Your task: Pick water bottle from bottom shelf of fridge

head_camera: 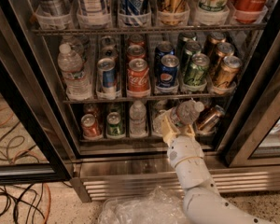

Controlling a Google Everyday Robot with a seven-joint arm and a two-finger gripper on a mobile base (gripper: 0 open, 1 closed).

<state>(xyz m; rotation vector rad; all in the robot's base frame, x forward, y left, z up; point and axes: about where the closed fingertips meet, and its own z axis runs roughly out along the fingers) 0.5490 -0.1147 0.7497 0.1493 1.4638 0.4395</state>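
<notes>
My gripper (177,125) is at the front of the bottom shelf (126,147) of the fridge (130,181), right of the middle. It is shut on the water bottle (183,114), a small clear ribbed bottle. The bottle is tilted, with its white cap pointing up and to the right. It is lifted off the shelf, in front of the lane trays. My white arm (191,171) reaches up from the lower right and hides the shelf behind it.
A second small clear bottle (137,118) stands upright left of my gripper, beside a green can (114,124) and a red can (90,126). A brown can (209,119) lies to the right. A bigger water bottle (72,71) and cans fill the racks above. Crumpled plastic (144,209) and cables (14,204) lie on the floor.
</notes>
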